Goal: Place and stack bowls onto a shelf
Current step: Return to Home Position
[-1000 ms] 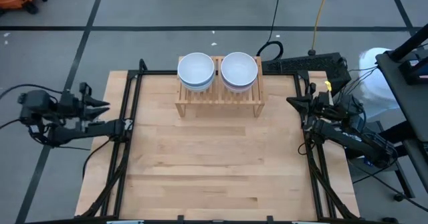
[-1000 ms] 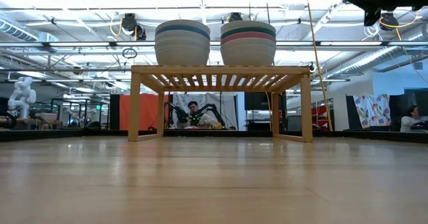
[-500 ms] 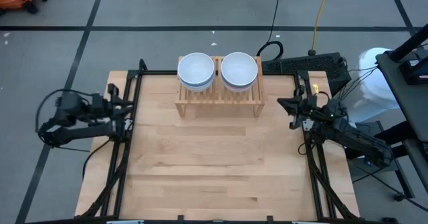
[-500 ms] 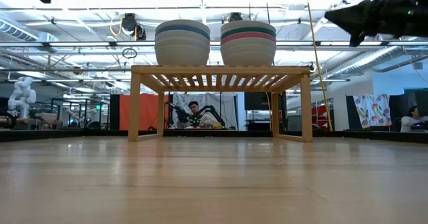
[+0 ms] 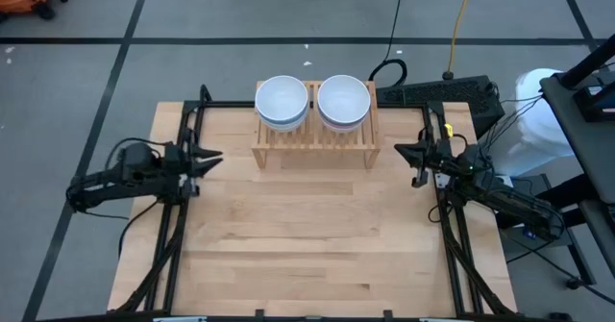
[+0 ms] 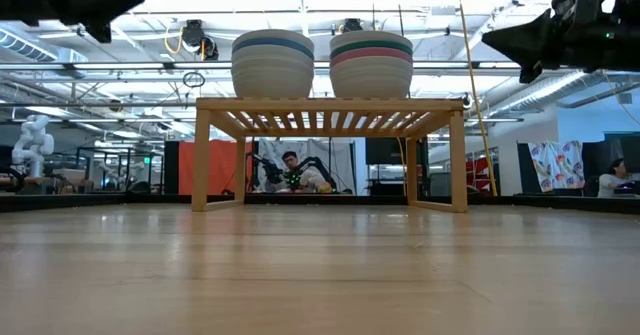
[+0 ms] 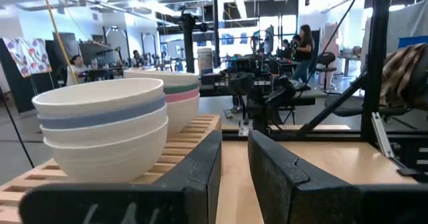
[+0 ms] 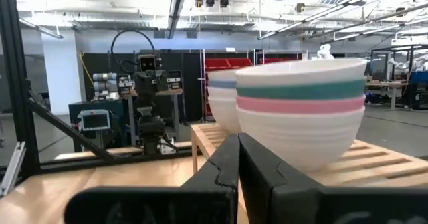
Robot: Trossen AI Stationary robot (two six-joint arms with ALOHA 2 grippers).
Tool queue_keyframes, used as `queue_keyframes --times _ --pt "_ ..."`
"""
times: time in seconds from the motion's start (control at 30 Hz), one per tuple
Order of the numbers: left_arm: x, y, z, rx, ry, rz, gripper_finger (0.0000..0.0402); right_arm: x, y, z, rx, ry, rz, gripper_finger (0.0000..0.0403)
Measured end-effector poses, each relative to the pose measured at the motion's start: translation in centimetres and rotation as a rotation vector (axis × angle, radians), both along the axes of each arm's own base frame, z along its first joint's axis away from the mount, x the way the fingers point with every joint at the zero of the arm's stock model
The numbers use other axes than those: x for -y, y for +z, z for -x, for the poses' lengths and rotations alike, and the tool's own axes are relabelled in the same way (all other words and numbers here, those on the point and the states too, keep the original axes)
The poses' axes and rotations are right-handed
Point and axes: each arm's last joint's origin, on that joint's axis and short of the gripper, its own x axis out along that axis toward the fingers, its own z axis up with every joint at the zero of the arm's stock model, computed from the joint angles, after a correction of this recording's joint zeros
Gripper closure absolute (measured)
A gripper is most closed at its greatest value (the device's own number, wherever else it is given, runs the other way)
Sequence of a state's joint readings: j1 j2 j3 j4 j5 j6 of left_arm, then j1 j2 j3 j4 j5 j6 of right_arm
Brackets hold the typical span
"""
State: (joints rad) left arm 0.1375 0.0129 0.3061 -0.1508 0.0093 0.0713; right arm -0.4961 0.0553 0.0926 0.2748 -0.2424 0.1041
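Two stacks of bowls stand on the slatted top of the light-wood shelf (image 5: 315,139) at the table's far edge. The left stack (image 5: 282,101) is white with a blue band (image 7: 100,114). The right stack (image 5: 343,100) is white with a green and a pink band (image 8: 301,100). My left gripper (image 5: 217,157) hovers to the left of the shelf, pointing at it, its fingers (image 7: 207,164) a narrow gap apart. My right gripper (image 5: 398,151) hovers to the right of the shelf, shut and holding nothing. In the low view both grippers are above the tabletop, about level with the bowls.
Black frame rails (image 5: 188,168) run along the table's left and right sides (image 5: 444,207). A dark box-like piece of equipment lies beyond the far right corner. Bare wooden tabletop (image 5: 307,235) stretches from the shelf to the near edge. People sit in the room behind.
My left gripper has travelled from outside the table's left edge toward the right, stopping near the shelf's left end. My right gripper has moved a little toward the left, closer to the shelf's right end. The bowls and the shelf have stayed put.
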Motion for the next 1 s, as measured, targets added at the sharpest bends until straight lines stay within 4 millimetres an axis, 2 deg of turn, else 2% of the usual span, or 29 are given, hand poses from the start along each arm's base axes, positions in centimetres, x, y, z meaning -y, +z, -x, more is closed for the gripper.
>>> queue_keyframes --times 0.43,1.0 --pt "-0.2 -4.4 -1.8 -0.090 0.000 0.017 0.0321 0.0 -0.4 -0.1 -0.025 -0.013 0.044 0.0403" --pt "-0.4 -7.1 -2.7 -0.104 0.003 -0.014 0.0321 0.1 -1.0 -0.2 -0.093 -0.021 0.058 0.0403"
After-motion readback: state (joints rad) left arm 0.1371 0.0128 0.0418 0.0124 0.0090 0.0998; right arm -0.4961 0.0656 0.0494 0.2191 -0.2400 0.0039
